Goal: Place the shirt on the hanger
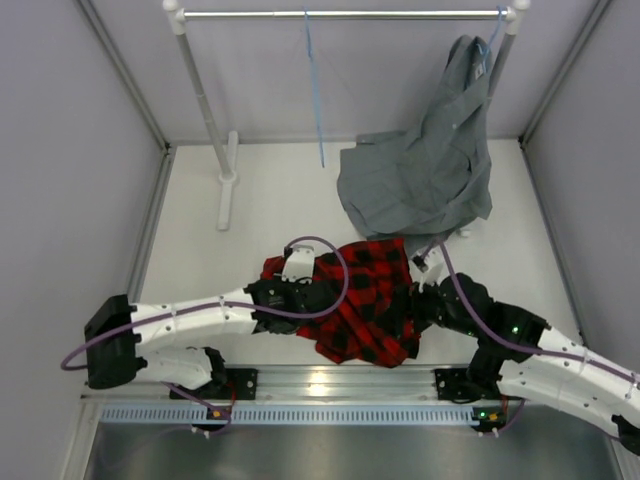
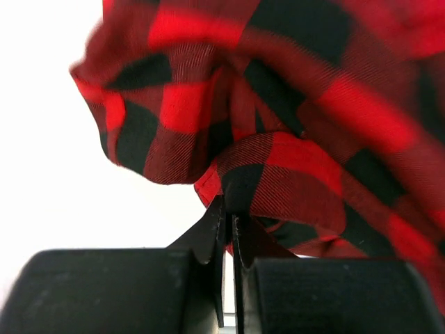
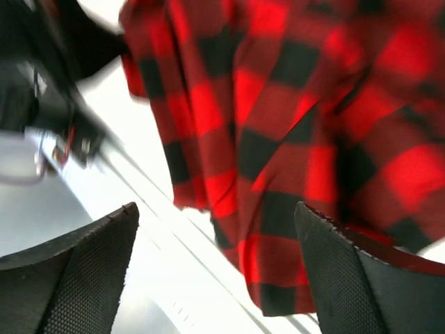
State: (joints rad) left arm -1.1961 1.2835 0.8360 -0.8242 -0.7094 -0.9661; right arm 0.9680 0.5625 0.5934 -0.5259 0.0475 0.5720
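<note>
The left gripper (image 2: 228, 217) is pressed together, its smooth black jaws pinching a folded edge of the shirt (image 1: 365, 300), with only a thin slit between them; the fabric bulges up from the pinch in soft, rounded folds. The right gripper (image 3: 215, 209) is spread wide, holding nothing; its pads (image 3: 90, 271) are black with a fine dimpled grid, and the pad at 3 o'clock in the right wrist view has a hem of the plaid lying along its upper edge, while the other stands apart from the cloth. The shirt is woven flannel in large red and black squares with a visible diagonal twill, bunched into a rumpled heap; from above it sits toward 6 o'clock on the white table (image 1: 270, 200), between the two wrists, the left one at its 9 o'clock and the right one at its 3 o'clock. The hanger (image 1: 315, 90), thin light-blue wire seen edge-on, hangs from the metal rail (image 1: 340, 14) at 12 o'clock, well apart from the shirt; a grey shirt (image 1: 420, 175) droops from the rail toward 1 o'clock, its lower edge just beyond the plaid.
</note>
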